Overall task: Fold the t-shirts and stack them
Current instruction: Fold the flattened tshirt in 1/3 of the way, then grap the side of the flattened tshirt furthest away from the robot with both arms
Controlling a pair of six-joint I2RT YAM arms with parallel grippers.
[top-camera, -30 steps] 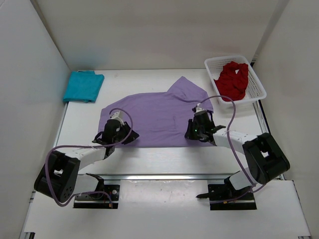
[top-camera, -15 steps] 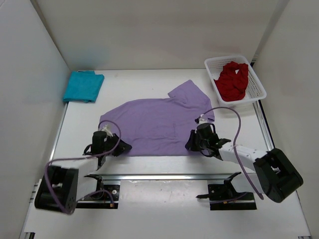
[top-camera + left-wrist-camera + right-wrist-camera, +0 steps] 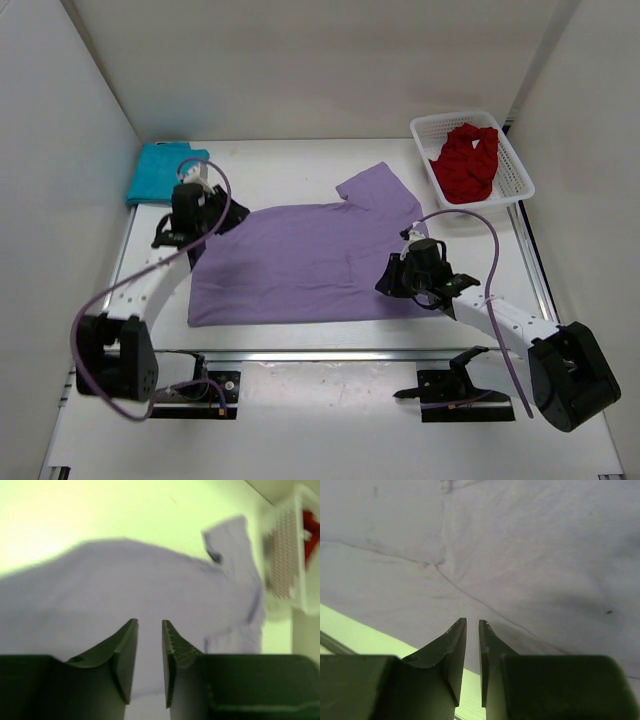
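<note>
L gripper [image 3: 149, 625], closed empty, now up by teal tee [image 3: 165, 172]; R gripper [image 3: 472, 622] closed over lavender tee [image 3: 300, 265].

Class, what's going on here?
Two robot arms are working on a lavender t-shirt spread flat on the table. The left gripper hovers over its far-left corner, the right gripper at its right edge. A teal t-shirt lies folded at the back left; a red t-shirt sits crumpled in the basket.

white table [image 3: 290, 170] | teal t-shirt [image 3: 165, 172] — far left | lavender t-shirt [image 3: 300, 265] — middle | basket [image 3: 425, 135] far right
</note>
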